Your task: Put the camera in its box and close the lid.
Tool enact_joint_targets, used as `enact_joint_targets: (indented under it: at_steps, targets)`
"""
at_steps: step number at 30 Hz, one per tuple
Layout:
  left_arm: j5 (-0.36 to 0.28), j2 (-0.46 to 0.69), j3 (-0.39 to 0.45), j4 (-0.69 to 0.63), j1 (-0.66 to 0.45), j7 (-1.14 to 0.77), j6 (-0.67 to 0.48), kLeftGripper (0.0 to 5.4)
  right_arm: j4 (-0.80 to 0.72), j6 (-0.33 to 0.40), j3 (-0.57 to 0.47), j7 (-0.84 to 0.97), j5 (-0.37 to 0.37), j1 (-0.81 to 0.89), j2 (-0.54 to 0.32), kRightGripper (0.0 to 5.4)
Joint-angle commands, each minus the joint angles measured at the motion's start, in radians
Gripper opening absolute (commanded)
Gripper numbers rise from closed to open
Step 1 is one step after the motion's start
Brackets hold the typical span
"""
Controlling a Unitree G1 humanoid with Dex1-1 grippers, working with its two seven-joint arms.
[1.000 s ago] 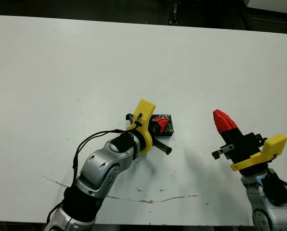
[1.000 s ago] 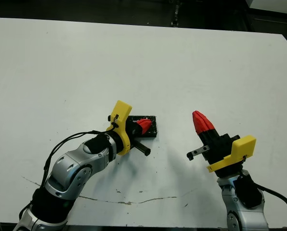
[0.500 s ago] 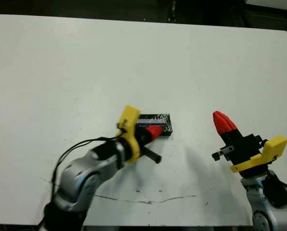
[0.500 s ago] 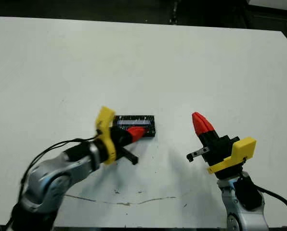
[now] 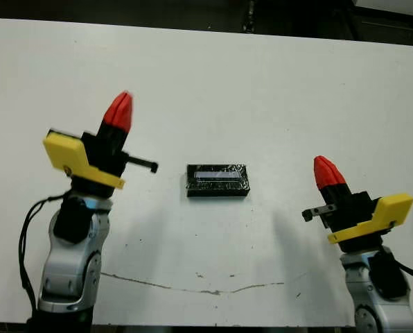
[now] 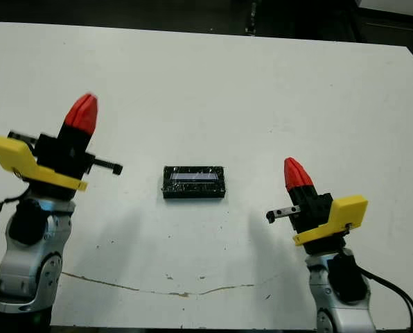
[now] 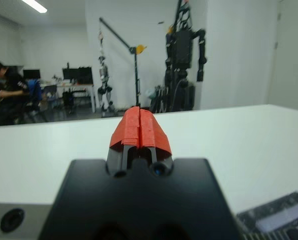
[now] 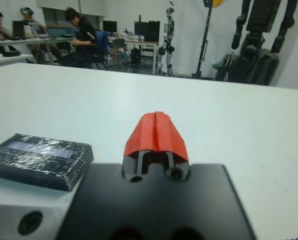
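1. The lid (image 5: 217, 180) sits flat on the box, apparently closed, at mid-desk (image 5: 262, 90).
2. The left claw (image 5: 118, 111) is raised well to the box's left, fingers together, holding nothing.
3. The right claw (image 5: 326, 172) stands well to its right, fingers together, empty.

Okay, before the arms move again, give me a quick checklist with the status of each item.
1. Lid seated on the box, pale stripe up: ok, it looks flush.
2. Camera inside the box: cannot tell, the lid hides it.
3. Left gripper clear of the lid, fingers shut, empty: ok.
4. Right gripper clear of the lid, fingers shut, empty: ok.
5. Nothing else lying on the table near the lid: ok.
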Motion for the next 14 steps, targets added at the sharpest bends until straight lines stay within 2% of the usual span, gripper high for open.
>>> enact_joint_targets:
  at_steps: [1, 7, 14]
  targets:
    - [-0.009, -0.010, 0.011, 0.063, 0.061, 0.003, -0.048, 0.01, 0.039, 0.019, 0.001, -0.026, -0.027, 0.002, 0.008, 0.00]
    - [0.018, -0.055, -0.008, 0.128, 0.139, 0.047, -0.112, 0.01, 0.064, 0.019, 0.015, -0.033, -0.038, 0.000, 0.017, 0.00]
    - [0.016, -0.056, -0.023, 0.127, 0.138, 0.047, -0.109, 0.01, 0.057, 0.015, 0.019, -0.028, -0.040, 0.002, 0.019, 0.00]
